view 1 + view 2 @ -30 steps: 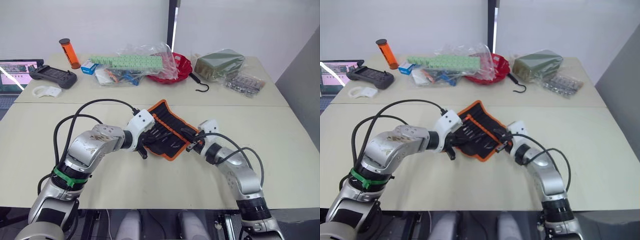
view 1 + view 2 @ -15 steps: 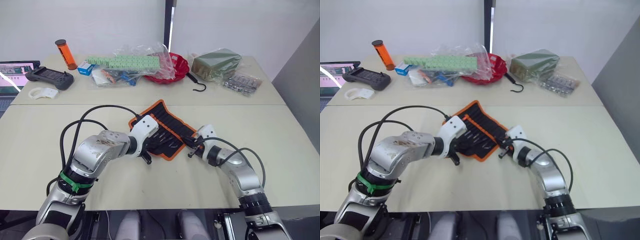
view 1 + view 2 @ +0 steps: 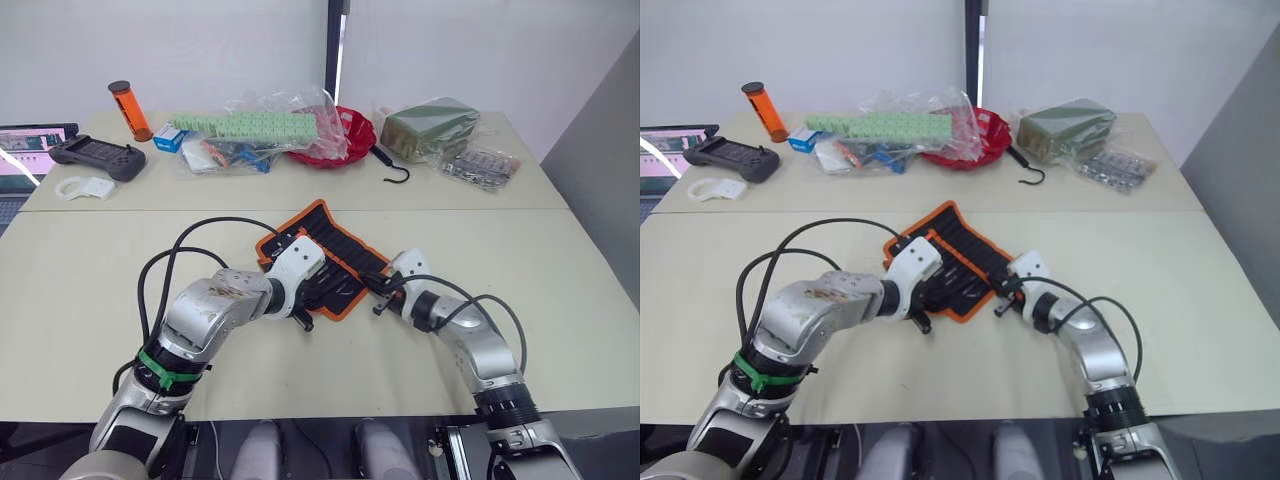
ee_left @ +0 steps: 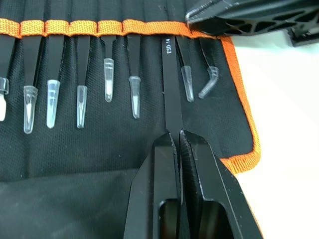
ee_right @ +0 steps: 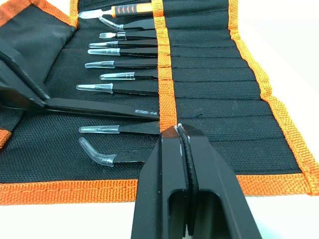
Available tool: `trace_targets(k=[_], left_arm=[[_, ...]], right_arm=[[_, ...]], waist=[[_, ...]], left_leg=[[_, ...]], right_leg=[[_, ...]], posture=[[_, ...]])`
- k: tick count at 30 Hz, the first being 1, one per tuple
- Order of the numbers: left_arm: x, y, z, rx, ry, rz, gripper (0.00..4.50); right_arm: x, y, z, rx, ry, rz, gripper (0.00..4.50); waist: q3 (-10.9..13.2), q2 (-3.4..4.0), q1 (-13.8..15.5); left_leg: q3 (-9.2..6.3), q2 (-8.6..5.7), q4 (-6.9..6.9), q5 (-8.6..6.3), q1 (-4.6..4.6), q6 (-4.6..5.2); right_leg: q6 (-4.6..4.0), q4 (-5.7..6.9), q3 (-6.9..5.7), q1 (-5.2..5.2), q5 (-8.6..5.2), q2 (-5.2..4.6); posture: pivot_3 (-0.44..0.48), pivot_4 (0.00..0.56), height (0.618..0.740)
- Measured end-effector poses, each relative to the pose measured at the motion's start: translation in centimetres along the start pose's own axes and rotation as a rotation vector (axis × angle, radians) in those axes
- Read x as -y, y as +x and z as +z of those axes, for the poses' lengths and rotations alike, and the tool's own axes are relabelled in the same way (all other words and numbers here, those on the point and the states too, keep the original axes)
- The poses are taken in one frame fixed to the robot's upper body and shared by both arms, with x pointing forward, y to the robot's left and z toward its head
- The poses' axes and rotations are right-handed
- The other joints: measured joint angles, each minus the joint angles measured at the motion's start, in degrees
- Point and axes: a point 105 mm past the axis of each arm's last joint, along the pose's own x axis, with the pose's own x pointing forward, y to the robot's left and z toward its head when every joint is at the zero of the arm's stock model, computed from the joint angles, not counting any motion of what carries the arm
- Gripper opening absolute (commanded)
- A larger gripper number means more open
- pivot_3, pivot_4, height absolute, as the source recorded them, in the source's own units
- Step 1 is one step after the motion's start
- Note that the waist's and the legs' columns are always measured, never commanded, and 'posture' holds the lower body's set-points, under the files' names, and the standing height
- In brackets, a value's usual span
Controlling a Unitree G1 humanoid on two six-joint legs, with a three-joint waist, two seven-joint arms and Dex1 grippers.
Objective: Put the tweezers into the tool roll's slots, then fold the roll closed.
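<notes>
The tool roll lies open at the middle of the table, black with orange trim. Several tweezers with clear tip caps sit in the slots behind the orange band. My left gripper is shut on the bare end of one black tweezers marked ESD-14, which lies across the roll with its far end at the band. My right gripper is shut, its tips resting on the orange band at the roll's right end.
Along the far side of the table are a red bowl, a black hook, a bagged green box, bagged green parts, an orange cylinder, a controller and a laptop.
The camera has shifted a little. My left gripper has edged right along the roll's near side with the tweezers. The right gripper stays at the roll's right end.
</notes>
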Motion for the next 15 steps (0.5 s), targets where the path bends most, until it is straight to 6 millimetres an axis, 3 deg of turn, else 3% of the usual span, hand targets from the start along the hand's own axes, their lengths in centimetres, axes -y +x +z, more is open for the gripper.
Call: trace_targets(k=[15], left_arm=[[-0.9,2.4,0.6,0.039,0.009,0.009,0.04]], right_arm=[[-0.9,0.1,-0.6,-0.010,0.008,0.005,0.00]], waist=[[0.0,-0.01,0.1]], left_leg=[[-0.01,-0.02,0.09,0.00,0.44,0.00]], right_leg=[[0.03,-0.04,-0.02,0.53,0.00,0.00]], posture=[[0.000,0.150,0.740]])
